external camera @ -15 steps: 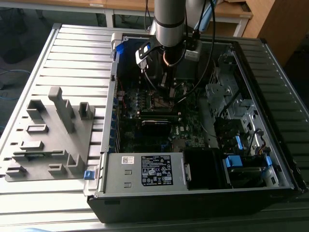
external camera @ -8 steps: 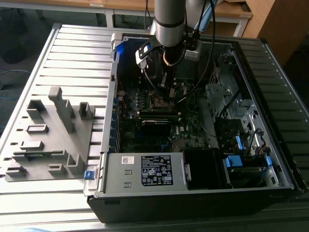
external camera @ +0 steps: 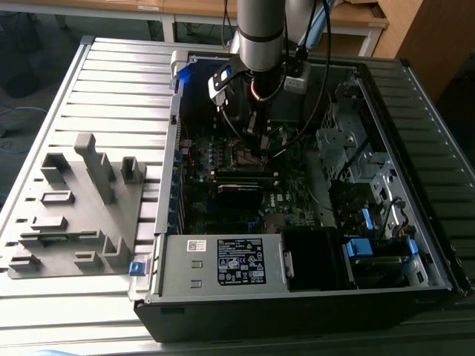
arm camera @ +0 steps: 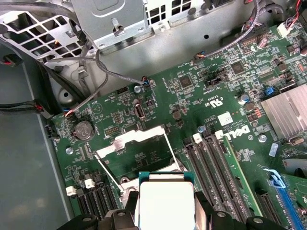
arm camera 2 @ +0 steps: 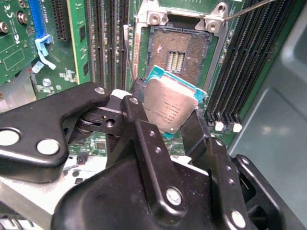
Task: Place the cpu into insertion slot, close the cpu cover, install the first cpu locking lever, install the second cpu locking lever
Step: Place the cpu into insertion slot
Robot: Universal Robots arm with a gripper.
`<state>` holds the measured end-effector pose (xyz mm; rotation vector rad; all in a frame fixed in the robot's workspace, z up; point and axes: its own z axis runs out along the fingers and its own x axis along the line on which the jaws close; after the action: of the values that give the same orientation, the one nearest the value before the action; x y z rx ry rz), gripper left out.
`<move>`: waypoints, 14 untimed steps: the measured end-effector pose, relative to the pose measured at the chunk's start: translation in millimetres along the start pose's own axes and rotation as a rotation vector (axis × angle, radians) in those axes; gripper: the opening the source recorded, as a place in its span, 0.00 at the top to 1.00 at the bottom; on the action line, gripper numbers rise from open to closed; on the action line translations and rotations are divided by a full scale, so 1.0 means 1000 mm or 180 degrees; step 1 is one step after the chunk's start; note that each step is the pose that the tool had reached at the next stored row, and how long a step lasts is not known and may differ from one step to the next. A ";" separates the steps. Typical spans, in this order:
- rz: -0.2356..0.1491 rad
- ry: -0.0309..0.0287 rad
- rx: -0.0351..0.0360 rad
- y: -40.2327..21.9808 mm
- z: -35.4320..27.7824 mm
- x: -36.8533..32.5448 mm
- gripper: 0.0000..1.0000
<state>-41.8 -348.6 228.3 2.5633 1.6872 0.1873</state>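
My gripper (arm camera 2: 168, 112) is shut on the cpu (arm camera 2: 170, 105), a square chip with a silver top and a teal edge, pinched at two opposite sides by the black fingers (arm camera 2: 135, 108). It hangs tilted just above the insertion slot (arm camera 2: 178, 55), a dark square with gold contacts inside a silvery rim. In the first wrist view the cpu (arm camera: 165, 201) sits between the fingertips, and beyond it the cpu cover (arm camera: 130, 137) stands swung open. Two thin wire levers (arm camera: 172, 151) are raised beside it. In the exterior view the gripper (external camera: 256, 139) hangs over the board's middle.
Long black memory slots (arm camera 2: 235, 62) flank the socket on both sides. The open computer case (external camera: 297, 282) has a metal drive cage (external camera: 349, 148), cables and a power supply (external camera: 237, 263) around the board. A grey fixture block (external camera: 82, 208) stands on the exterior view's left.
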 end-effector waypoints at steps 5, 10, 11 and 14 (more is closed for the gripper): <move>-0.0001 -0.0009 -0.0004 0.0000 0.0000 0.0000 0.46; -0.0003 -0.0018 -0.0008 0.0000 0.0000 0.0000 0.46; -0.0003 -0.0020 -0.0009 0.0000 0.0000 0.0000 0.46; -0.0004 -0.0026 -0.0011 0.0000 0.0000 0.0000 0.46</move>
<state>-41.8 -348.6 228.3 2.5570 1.6841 0.1794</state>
